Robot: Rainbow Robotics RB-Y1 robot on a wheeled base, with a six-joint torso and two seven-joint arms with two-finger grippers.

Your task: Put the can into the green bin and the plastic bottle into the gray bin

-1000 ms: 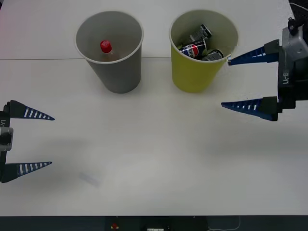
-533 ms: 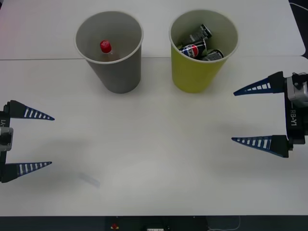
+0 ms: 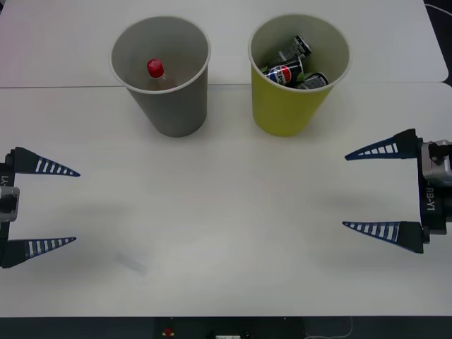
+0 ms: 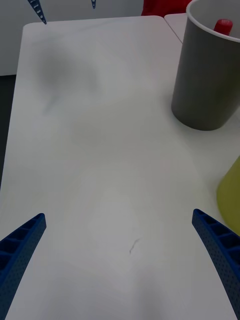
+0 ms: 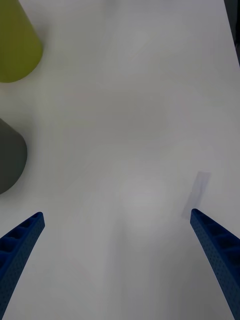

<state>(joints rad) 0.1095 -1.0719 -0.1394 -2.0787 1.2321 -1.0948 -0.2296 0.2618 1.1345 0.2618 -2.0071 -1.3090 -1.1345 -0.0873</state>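
Can (image 3: 284,73) sitting in the green bin (image 3: 292,116), plastic bottle (image 3: 156,70) in the gray bin (image 3: 173,113). Left gripper (image 3: 76,206) and right gripper (image 3: 345,190) both over the counter (image 3: 226,233), fingers spread wide, holding nothing.

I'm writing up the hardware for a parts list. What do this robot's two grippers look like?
Both match. The left gripper and the right gripper each have two long blue fingers tapering to sharp points, with pale ribbed stripes along them; close up the blue surface looks finely textured. The fingers mount on dark blocks, and the right gripper's black body carries white "RB-Y1" lettering.
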